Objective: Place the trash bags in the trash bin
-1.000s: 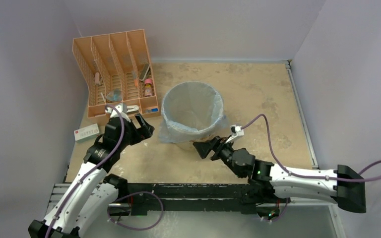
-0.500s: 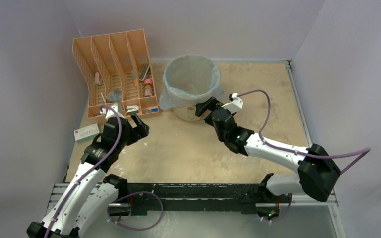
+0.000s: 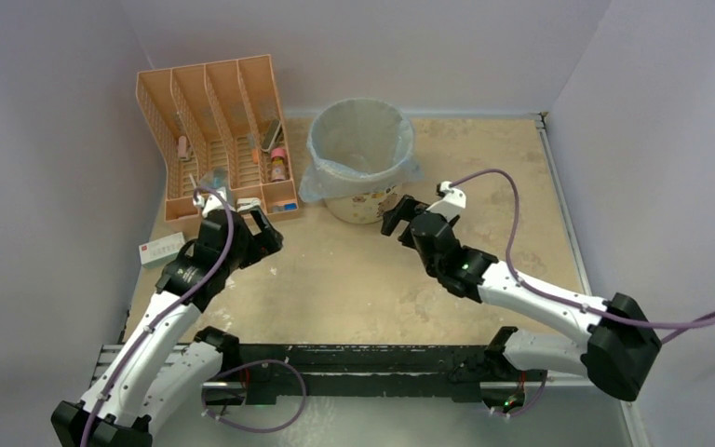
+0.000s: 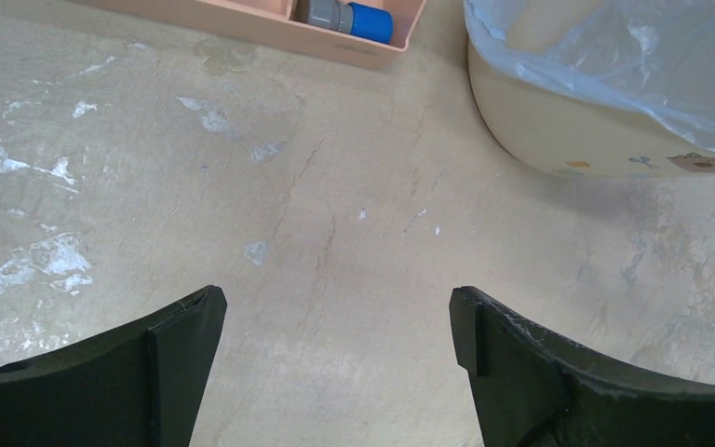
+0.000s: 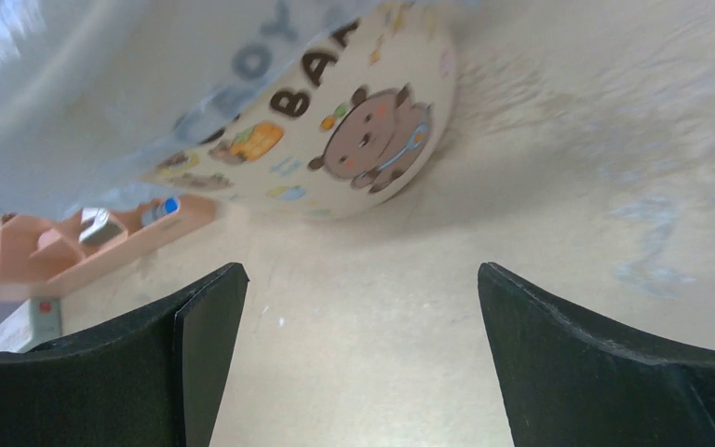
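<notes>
While the trash bag (image 3: 358, 140) masks the trash bin (image 3: 365, 203) interior, left pincer (image 4: 335, 303) and right pincer (image 5: 361, 275) gape empty.

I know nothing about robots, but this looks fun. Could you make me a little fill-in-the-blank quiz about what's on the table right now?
1. The trash bin is lined with a thin plastic trash bag of a light ____ colour.
2. The left gripper and the right gripper both stand ____, holding nothing.
3. The slotted rack left of the bin is coloured ____.
4. The cartoon animal printed on the bin's side is a ____.

Missing words: blue; open; orange; bear.
</notes>
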